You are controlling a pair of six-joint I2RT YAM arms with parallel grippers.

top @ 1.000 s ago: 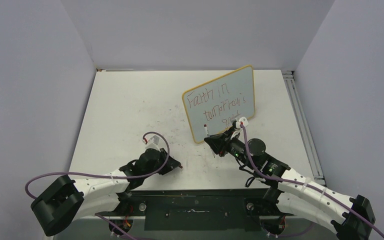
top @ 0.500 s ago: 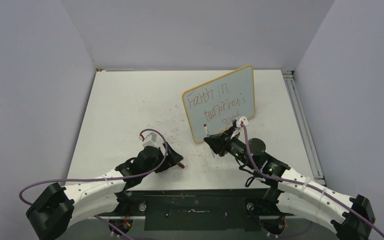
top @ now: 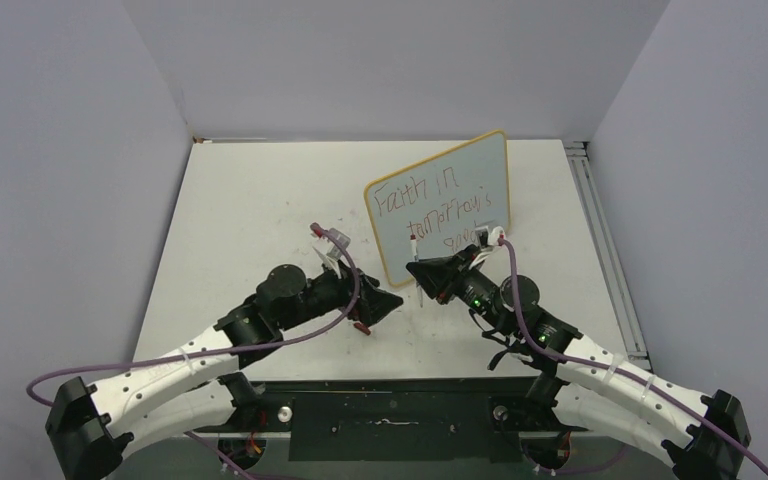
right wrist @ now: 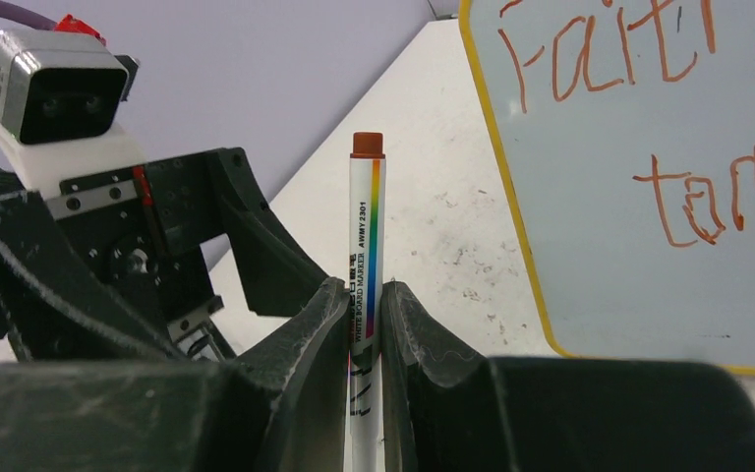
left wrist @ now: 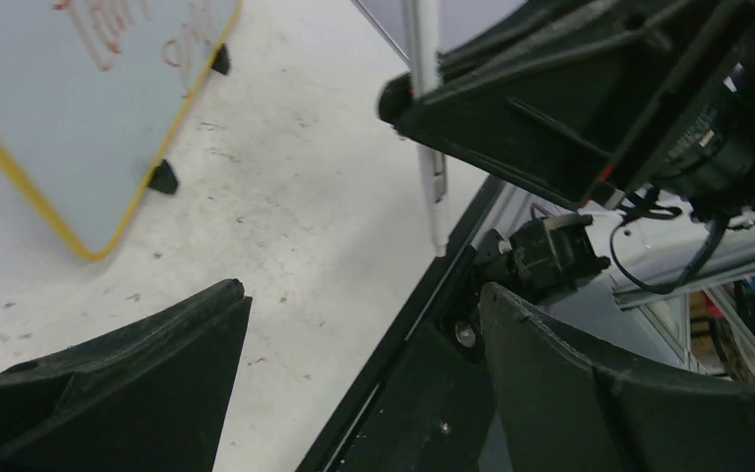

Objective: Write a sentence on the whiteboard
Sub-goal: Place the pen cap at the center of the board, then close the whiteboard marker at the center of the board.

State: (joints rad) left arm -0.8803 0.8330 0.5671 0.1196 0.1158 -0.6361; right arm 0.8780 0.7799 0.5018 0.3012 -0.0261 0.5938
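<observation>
Now the left fingers (left wrist: 157, 374) have sprung open and moved toward two o'clock, near the white rainbow-striped marker (right wrist: 366, 226) clenched in the right fingers (right wrist: 315, 324); the reddish-brown sentence (top: 430, 208) looks finished.

The tabletop (top: 250, 220) is a matte white slab, freckled with grey scuffs and dark specks (right wrist: 462, 258) that gather near its middle. A metal rail (top: 600, 240) runs along its right edge and a black plate (top: 390, 415) lies across its near edge. The whiteboard (top: 438, 205) stands on it right of centre, set askew to the sides, resting on two small black feet (left wrist: 163, 178) under its yellow-framed lower edge.
</observation>
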